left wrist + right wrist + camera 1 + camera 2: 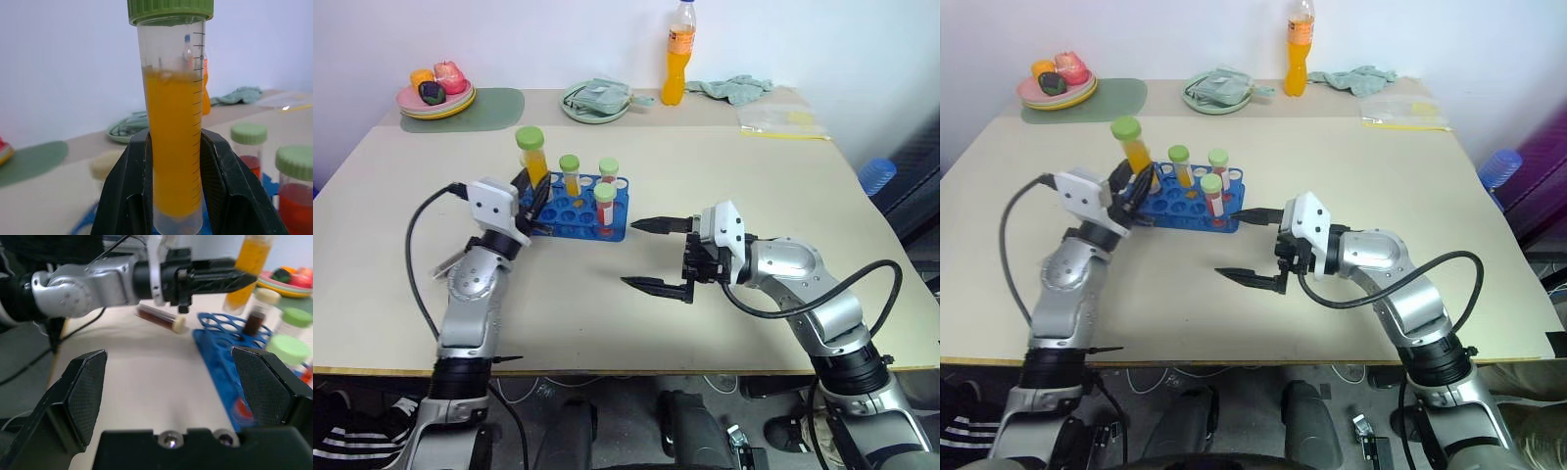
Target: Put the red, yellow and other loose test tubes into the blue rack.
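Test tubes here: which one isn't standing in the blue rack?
The big orange-filled tube with the green cap: the left gripper holds it upright above the blue rack, while the smaller tubes stand in its holes.

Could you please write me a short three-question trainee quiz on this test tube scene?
1. True or false: the right gripper holds a tube.
2. What colour is the liquid in the tube gripped by the left gripper? A red, B orange-yellow, C clear.
3. Where does the dark tube with the cream cap lie?

Key: 1 false, its jaws stand open and empty. 2 B. 3 On the table, beside the blue rack.
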